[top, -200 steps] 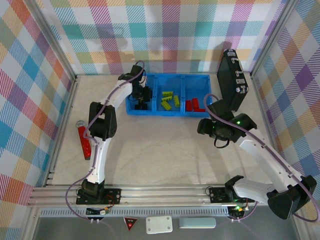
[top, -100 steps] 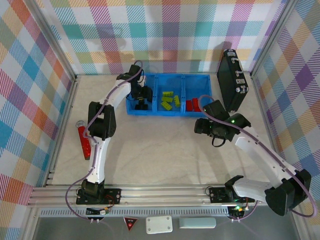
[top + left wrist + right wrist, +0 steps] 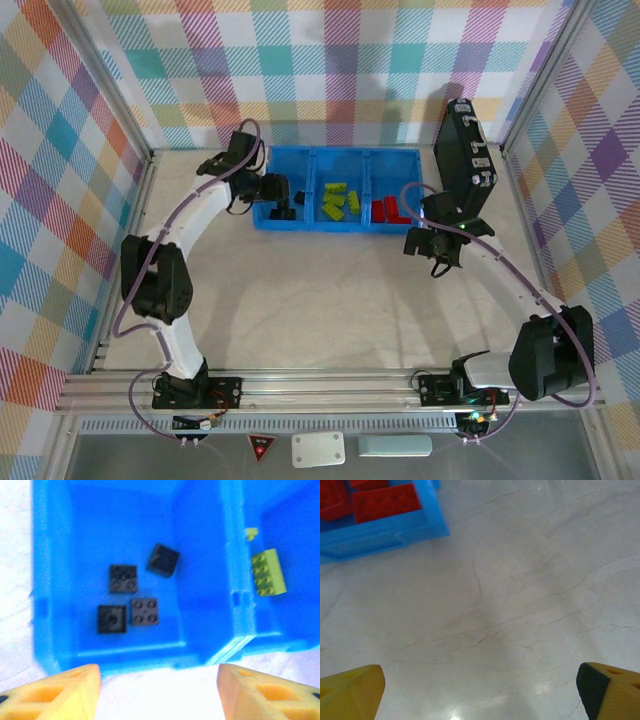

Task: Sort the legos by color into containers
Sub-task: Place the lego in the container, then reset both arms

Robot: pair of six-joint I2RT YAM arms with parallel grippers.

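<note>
The bright-blue tray [image 3: 310, 222] stands at the back of the table with three containers. Several black legos [image 3: 123, 577] lie in its left compartment, lime-green legos [image 3: 340, 200] in the middle one, red legos [image 3: 388, 210] in the right one. My left gripper [image 3: 284, 208] hovers at the near wall of the left compartment, open and holding nothing; its yellow fingertips [image 3: 60, 692] frame bare table. A green lego [image 3: 268, 572] lies past the divider. My right gripper [image 3: 438, 255] is open over bare table just off the tray's right corner, with red legos [image 3: 385, 502] beyond it.
A black case [image 3: 465, 160] with silver latches leans upright at the back right, close behind the right arm. Plaid walls enclose the table on three sides. The pale marble tabletop [image 3: 490, 605] spreads under the right gripper.
The left arm's elbow has swung out to the left while its gripper stays by the black compartment. The right arm has drawn its elbow in to the left and its gripper has shifted right, toward the black case.
</note>
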